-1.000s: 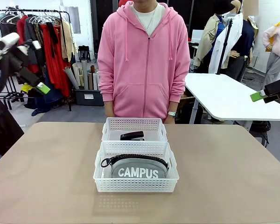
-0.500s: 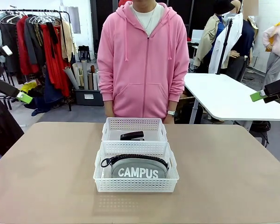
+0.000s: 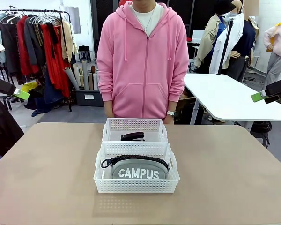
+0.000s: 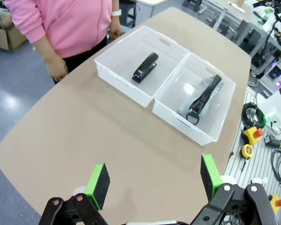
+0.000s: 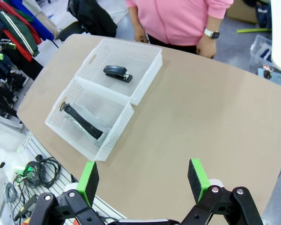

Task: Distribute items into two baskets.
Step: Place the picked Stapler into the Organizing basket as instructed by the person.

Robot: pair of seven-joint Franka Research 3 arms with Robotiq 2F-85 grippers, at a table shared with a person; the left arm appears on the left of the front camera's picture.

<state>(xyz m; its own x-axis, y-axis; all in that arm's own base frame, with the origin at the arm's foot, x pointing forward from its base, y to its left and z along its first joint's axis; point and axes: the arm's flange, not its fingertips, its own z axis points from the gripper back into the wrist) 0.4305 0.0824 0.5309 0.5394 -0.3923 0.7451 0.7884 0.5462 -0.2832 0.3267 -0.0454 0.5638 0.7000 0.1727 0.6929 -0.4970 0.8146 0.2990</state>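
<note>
Two white lattice baskets stand end to end in the middle of the table. The near basket point(image 3: 136, 185) holds the grey "CAMPUS" pouch point(image 3: 138, 171). In the far basket point(image 3: 135, 124) lies the black stapler point(image 3: 132, 136). My left gripper point(image 3: 16, 92) hangs high off the table's left side, and my right gripper point(image 3: 263, 96) hangs high off its right side. Both are open and hold nothing. The left wrist view looks between its open fingers point(image 4: 154, 179) down at the stapler point(image 4: 145, 67) and the pouch point(image 4: 202, 95). The right wrist view, past its own open fingers point(image 5: 143, 180), shows the stapler point(image 5: 117, 73) and the pouch point(image 5: 83, 122).
A person in a pink hoodie point(image 3: 143, 61) stands at the far edge, arms down, hands behind the table edge. The tan tabletop point(image 3: 51, 173) lies bare on both sides of the baskets. A white table point(image 3: 229, 101) stands behind on the right, a clothes rack point(image 3: 37, 42) behind on the left.
My left gripper has drawn back to the left and a little lower, away from the table. The right gripper, the baskets and their contents have not moved.
</note>
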